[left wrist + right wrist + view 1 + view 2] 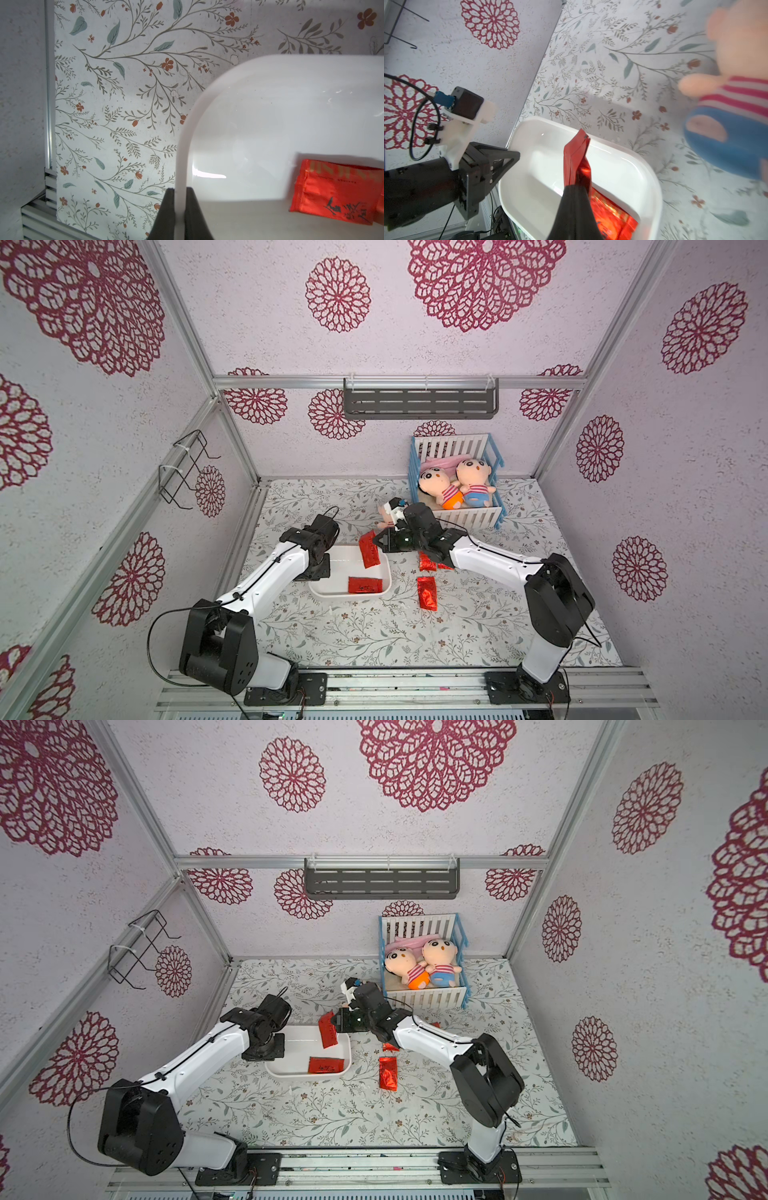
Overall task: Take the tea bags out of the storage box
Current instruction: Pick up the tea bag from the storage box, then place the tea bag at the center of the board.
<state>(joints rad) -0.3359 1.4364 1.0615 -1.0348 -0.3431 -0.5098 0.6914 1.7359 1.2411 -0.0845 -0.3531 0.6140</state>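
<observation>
floral table (pixel 374 635). left gripper (pixel 180 191) pinched tight on white box (pixel 338 568) rim. right gripper (pixel 576 187) clamped on 1 tea bag (pixel 369 549), over box. 1 bag (pixel 365 585) inside; loose bags (pixel 427 593) beside box, perhaps 3, arm hides some.

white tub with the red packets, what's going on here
The left fingers are clamped on the rim of the storage box, apparently steadying it. The right fingers pinch a raised tea bag above the box. A second tea bag lies flat inside, and other tea bags lie out on the table beside it.
</observation>
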